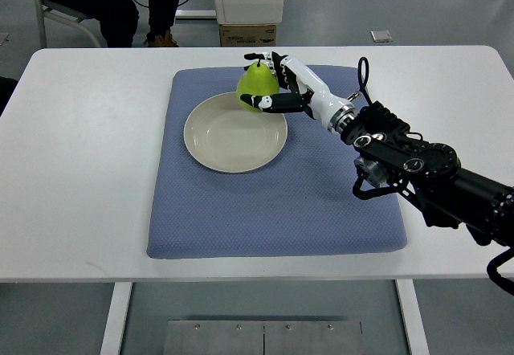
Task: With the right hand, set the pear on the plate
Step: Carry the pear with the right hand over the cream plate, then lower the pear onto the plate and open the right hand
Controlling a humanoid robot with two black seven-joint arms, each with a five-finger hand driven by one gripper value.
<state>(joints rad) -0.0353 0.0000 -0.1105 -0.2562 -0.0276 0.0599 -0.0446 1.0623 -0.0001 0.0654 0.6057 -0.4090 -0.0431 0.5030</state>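
Note:
A green pear (254, 84) with a dark stem is held in my right hand (271, 80), whose fingers wrap its far side and whose thumb presses its near side. The pear hangs over the far right rim of a cream plate (221, 142); I cannot tell whether it touches the rim. The plate lies on a blue-grey mat (281, 202). My right arm comes in from the lower right edge. The left arm does not show.
The mat lies on a white table (80, 170). Beyond the far edge stand a white cabinet base and a cardboard box (247, 34). A seated person's legs and shoes (136, 10) show at the top left.

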